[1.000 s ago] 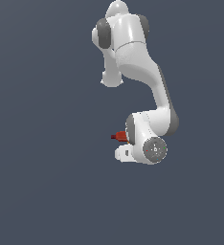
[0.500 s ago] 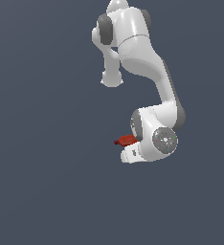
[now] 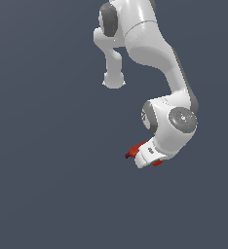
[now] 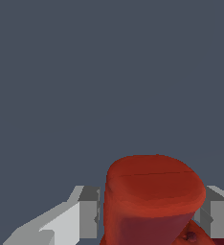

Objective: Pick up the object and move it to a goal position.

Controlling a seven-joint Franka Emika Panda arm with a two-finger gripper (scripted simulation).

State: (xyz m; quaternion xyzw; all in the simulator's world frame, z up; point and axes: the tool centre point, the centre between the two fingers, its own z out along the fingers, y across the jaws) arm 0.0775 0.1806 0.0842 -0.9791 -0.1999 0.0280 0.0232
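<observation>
The object, a small red drill point(image 3: 135, 151), pokes out from under the white hand of the arm, its dark tip toward the exterior view's left. In the wrist view its red body point(image 4: 152, 196) fills the space between the two grey fingers point(image 4: 89, 213), which press on it from both sides. My gripper point(image 3: 146, 158) is shut on the drill and holds it in mid-air against the plain dark grey background. Most of the drill is hidden behind the hand in the exterior view.
The white arm's elbow and wrist joint point(image 3: 181, 121) bend down from the base link point(image 3: 113, 53) higher in the exterior view. Nothing else shows but uniform grey background.
The arm has swung toward the exterior view's right, carrying the drill with it. The grip on the drill is unchanged.
</observation>
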